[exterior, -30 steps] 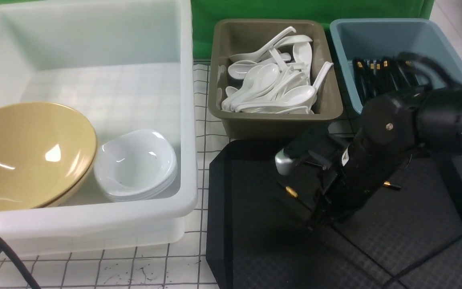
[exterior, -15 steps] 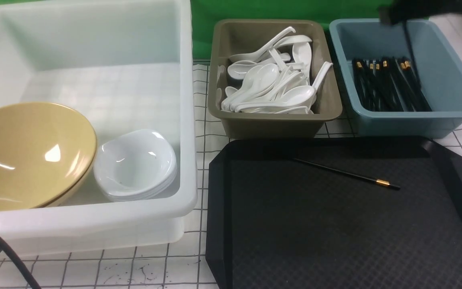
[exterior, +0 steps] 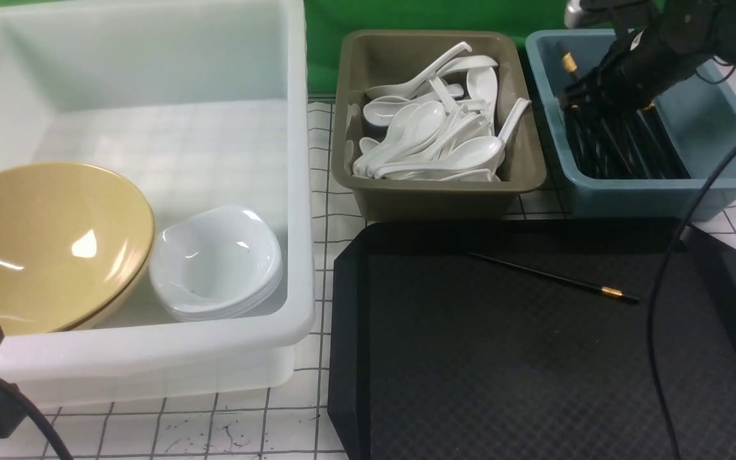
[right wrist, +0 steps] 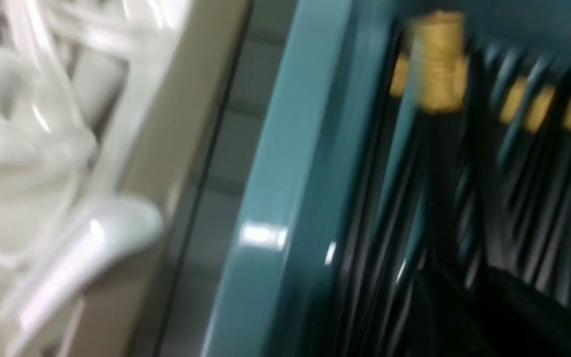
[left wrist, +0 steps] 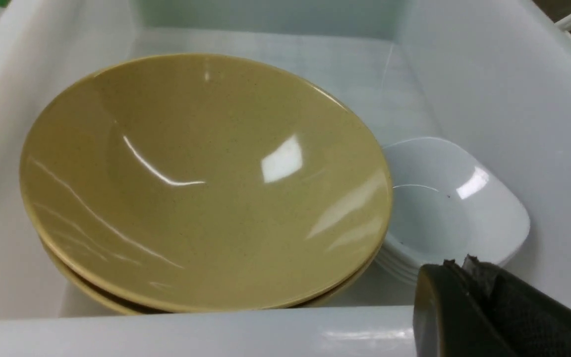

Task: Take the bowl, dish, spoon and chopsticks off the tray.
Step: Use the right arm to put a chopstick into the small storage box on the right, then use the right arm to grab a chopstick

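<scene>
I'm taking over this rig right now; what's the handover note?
Left gripper: shut, by the white bin.
Right gripper: over the blue tub, one chopstick between its jaws; grip unclear.
Done: yellow bowl and white dishes in the bin, spoons in the olive tub.
Left: second chopstick lies on the black tray; move it to the blue tub.

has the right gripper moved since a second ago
Yes. The right gripper has gone from low over the tray to the blue tub beyond it, farther from the robot and to the right.
</scene>
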